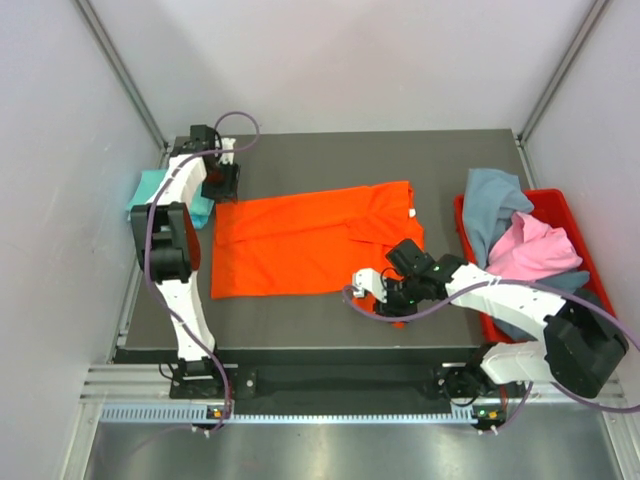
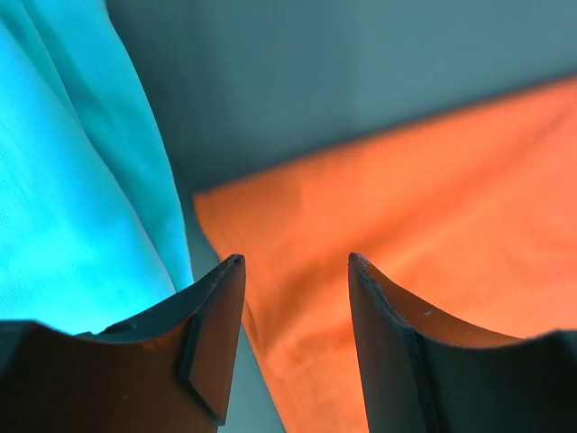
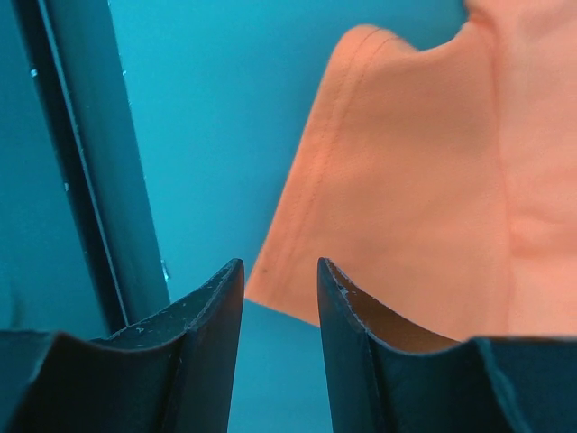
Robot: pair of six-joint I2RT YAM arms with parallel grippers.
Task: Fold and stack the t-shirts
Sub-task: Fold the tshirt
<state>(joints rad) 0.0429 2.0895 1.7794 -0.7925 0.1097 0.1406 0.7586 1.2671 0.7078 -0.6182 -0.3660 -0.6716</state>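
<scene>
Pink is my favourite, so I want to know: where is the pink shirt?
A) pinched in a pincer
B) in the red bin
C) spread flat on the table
B: the pink shirt lies bunched in the red bin beside a grey-blue shirt; the orange shirt is the one spread flat.

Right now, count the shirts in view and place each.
4. Orange shirt spread across the table; teal shirt at its left edge; grey-blue shirt and pink shirt piled in the red bin on the right. More may be hidden under them.
</scene>
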